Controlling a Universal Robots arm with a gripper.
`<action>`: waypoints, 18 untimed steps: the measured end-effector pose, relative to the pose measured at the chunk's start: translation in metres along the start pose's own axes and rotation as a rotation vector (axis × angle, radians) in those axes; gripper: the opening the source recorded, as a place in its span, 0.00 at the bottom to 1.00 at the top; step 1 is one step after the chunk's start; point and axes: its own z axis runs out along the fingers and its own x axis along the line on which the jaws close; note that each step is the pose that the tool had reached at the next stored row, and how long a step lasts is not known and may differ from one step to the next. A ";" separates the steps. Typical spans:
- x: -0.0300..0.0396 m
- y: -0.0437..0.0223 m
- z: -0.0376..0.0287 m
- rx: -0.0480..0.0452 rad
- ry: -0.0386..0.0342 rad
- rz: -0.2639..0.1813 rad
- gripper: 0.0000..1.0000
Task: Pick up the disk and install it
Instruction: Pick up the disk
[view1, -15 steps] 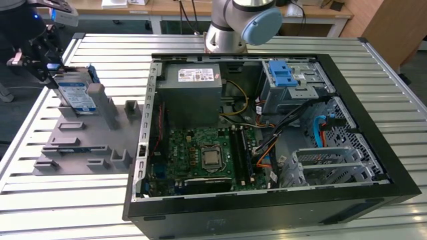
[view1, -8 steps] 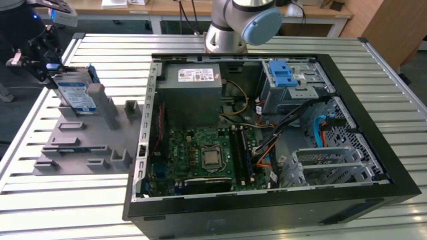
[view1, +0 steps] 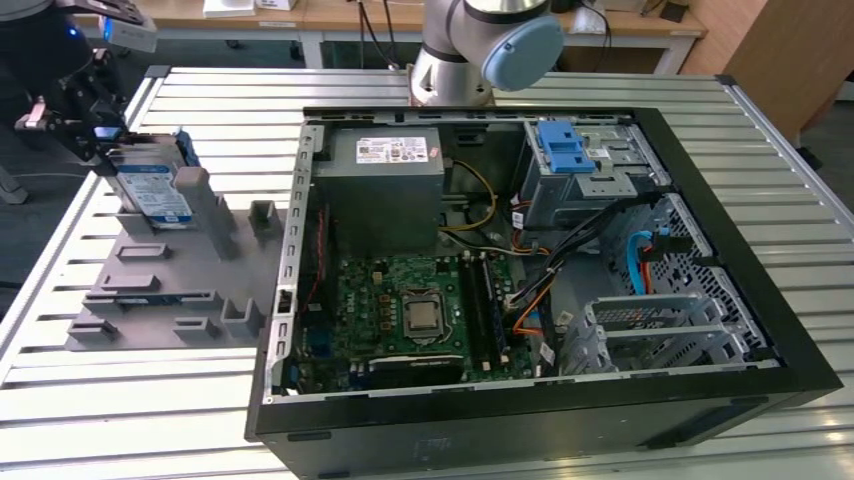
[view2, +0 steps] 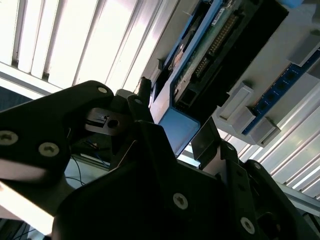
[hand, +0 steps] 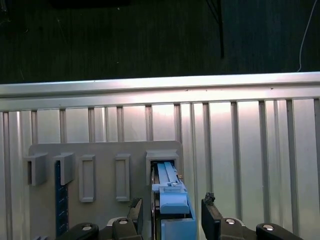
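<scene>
Slats run the length of the metal table (view1: 160, 410), and bare strips of it lie open along each edge around the black computer case (view1: 747, 395). A grey fixture (view1: 160, 300) sits between the case and the table edge on the exterior view's left, close to both. In the first wrist view that edge runs just past the fixture (hand: 100, 155), with dark floor beyond it.

The disk (view1: 150, 190) stands upright on its edge in a slot at the fixture's far end, near the table's far corner on the exterior view's left. Its white-and-blue label faces outward. The grey power-supply box (view1: 380, 200) inside the case carries a white sticker (view1: 394, 150).

The gripper (view1: 80, 125) hangs over the top of the disk. In the first wrist view its fingers (hand: 136, 212) are spread, one on each side of the disk (hand: 172, 197), with a narrow gap showing on both sides. The gripper (hand: 172, 212) is centred on the blue rail. In the second wrist view the disk (view2: 220, 55) shows its connector edge and a blue rail end just past the dark gripper (view2: 175, 150) body.
</scene>
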 end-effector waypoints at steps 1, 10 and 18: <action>0.0000 0.0000 0.0000 -0.0001 0.0000 0.000 0.58; -0.0001 0.0000 0.0003 0.0001 0.0000 0.000 0.48; -0.0001 0.0000 0.0004 0.0002 -0.0001 0.000 0.37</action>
